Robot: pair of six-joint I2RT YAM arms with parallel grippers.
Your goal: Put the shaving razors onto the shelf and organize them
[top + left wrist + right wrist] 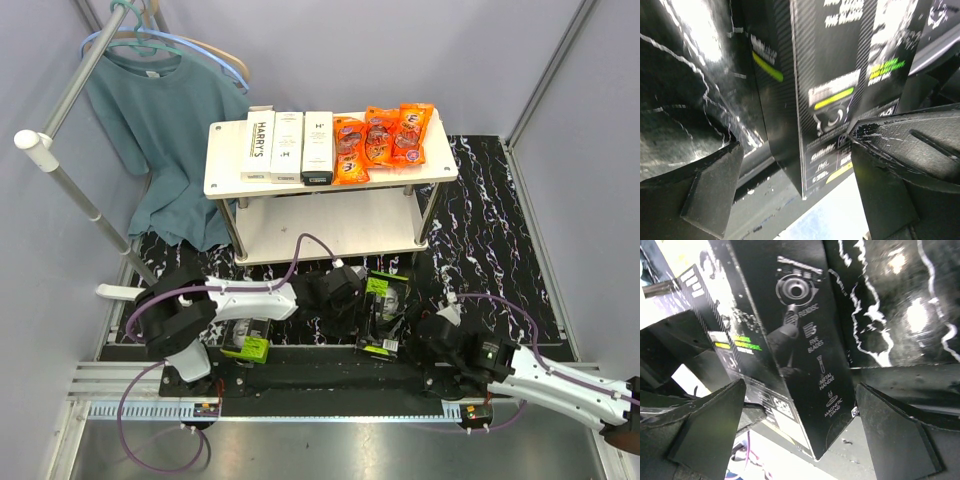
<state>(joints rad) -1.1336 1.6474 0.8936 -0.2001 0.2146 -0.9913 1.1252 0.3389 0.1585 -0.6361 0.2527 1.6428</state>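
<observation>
Three slim white razor boxes [287, 146] lie side by side on the left of the shelf's top board [225, 175]. One black razor box with a lime-green label [383, 312] stands on the mat between my grippers. My left gripper [345, 295] is open at its left side. In the left wrist view the box [825, 100] sits between the spread fingers of the left gripper [795, 145], against the right finger. My right gripper [430, 335] is open at its right side, and the box [805, 355] fills the gap of the right gripper [800, 387]. A second black razor box [246, 340] lies under my left arm.
Three shiny orange snack packets [382, 140] lie on the right of the top board. The lower board [330, 228] is bare. A teal shirt on a hanger [160, 120] hangs from a rail at the back left. A black marbled mat [480, 230] covers the table.
</observation>
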